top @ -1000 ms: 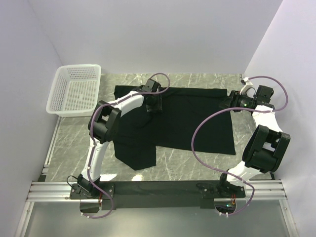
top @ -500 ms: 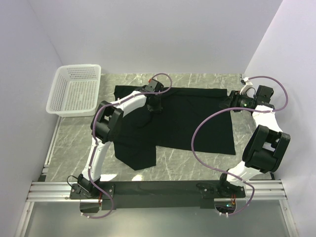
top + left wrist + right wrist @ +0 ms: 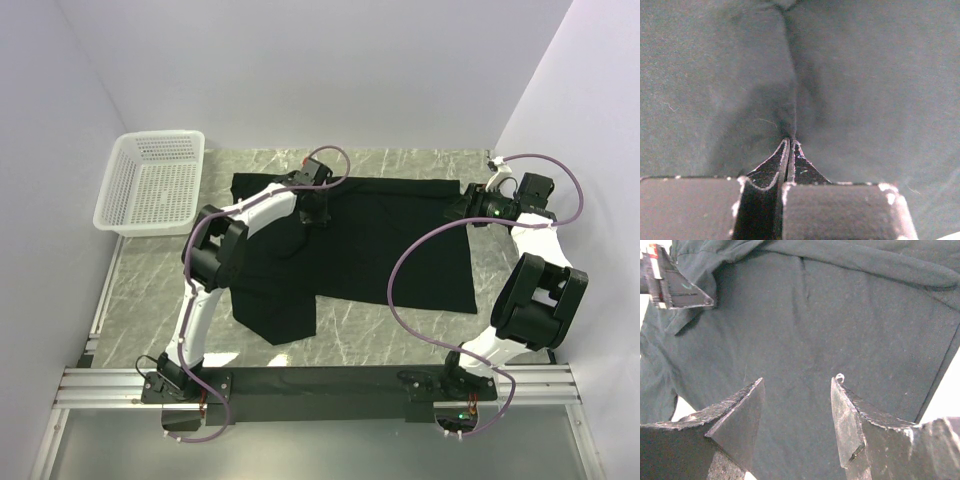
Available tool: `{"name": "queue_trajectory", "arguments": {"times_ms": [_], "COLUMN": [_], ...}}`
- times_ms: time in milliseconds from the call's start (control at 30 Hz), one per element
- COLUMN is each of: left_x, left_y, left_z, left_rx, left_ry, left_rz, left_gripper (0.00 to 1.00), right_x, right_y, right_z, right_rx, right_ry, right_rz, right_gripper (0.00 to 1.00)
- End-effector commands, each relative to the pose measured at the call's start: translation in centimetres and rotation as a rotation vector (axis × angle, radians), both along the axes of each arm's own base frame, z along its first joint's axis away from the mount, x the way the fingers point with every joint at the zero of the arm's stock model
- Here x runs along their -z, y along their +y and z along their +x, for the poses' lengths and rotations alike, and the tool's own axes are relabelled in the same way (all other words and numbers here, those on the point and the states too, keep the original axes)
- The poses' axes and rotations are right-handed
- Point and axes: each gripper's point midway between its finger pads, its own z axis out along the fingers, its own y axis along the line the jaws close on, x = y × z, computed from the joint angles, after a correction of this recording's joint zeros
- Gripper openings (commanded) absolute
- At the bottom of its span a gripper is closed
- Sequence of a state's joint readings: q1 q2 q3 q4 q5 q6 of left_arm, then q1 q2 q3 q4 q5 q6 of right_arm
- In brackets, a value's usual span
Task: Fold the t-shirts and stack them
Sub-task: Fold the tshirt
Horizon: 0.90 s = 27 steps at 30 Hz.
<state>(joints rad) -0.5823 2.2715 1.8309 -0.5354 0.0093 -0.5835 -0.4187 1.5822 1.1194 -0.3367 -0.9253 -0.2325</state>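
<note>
T-shirt (image 3: 390, 245) flat mid-frame on tabletop (image 3: 400, 335), left gripper (image 3: 790, 144) pinched on a cloth ridge upper-centre, right gripper (image 3: 798, 382) wide over its right edge: clamp right before lifting, keep cloth taut.

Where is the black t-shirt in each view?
Top: t-shirt spread across the middle of the table.
Left wrist: fills the frame, a ridge pinched in the shut left gripper.
Right wrist: fills most of the frame behind the open right gripper.
Shared landmark: the left gripper, top-left in the right wrist view.
</note>
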Motion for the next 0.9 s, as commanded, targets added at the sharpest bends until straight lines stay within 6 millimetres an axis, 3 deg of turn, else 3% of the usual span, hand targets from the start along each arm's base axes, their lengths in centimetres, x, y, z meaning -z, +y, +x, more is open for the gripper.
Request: {"name": "queue_trajectory", "arguments": {"times_ms": [0,300,600,833,867], "left_x": [-6.7,-8.4,-6.9,-5.9,-5.7], "left_y": [-1.6,-2.9,-4.3,-2.7,-2.5], "left_z": [0.3,-1.9,-4.7,-5.2,-5.0], "left_rx": [0.05,0.112,0.214,0.201,0.191], "left_ry": [-0.118,-0.089,0.001,0.012,0.009], "left_rz": [-0.099,-0.185,-0.198,-0.113,-0.099], "left_gripper": [0.0,0.0,0.0,0.01,0.06], "right_x": [-1.7,-1.5,-1.7,-1.6,-1.6], "right_y": [0.2,0.3,0.3,0.3,0.3], "right_z": [-0.1,-0.2,-0.2,-0.2,-0.1], "right_rx": [-0.01,-0.011,-0.011,-0.01,-0.011], "right_ry": [-0.053,-0.051,-0.053,-0.051,-0.052], "right_rz": [-0.022,-0.023,-0.024,-0.018,-0.018], "right_gripper": [0.62,0.62,0.62,0.62,0.62]}}
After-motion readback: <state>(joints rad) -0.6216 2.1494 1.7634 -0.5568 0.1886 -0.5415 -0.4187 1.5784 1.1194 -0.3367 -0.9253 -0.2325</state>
